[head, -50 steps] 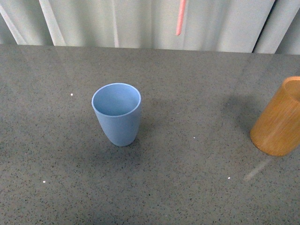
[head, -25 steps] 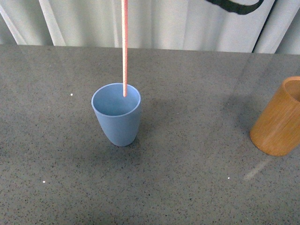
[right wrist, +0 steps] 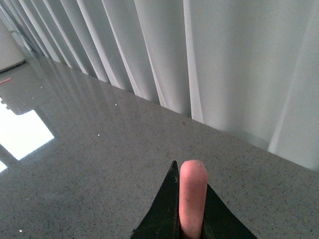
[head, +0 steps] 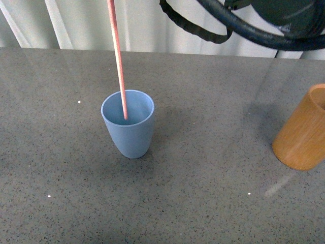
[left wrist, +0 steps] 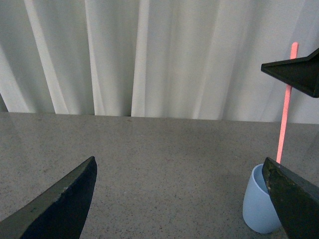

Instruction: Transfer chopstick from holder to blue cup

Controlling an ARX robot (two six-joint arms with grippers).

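The blue cup [head: 128, 127] stands upright on the grey table, left of centre. The pinkish-red chopstick [head: 118, 61] comes down from the top edge, leaning slightly, and its lower end is inside the cup. My right gripper [right wrist: 192, 216] is shut on the chopstick [right wrist: 193, 196], whose rounded end sticks out between the dark fingers. The gripper is above the front view's top edge. My left gripper [left wrist: 179, 199] is open and empty, low over the table, with the blue cup [left wrist: 255, 204] and the chopstick [left wrist: 284, 119] beside one finger [left wrist: 294, 199]. The orange-brown holder [head: 303, 131] stands at the right edge.
Black cables [head: 228, 23] of the right arm hang across the top right of the front view. A white curtain [head: 167, 25] runs behind the table's far edge. The dark tip of the right gripper [left wrist: 296, 72] shows in the left wrist view above the cup.
The chopstick swung left from the top middle to over the cup, then went down into it, now leaning. The right arm's cables came further into view.
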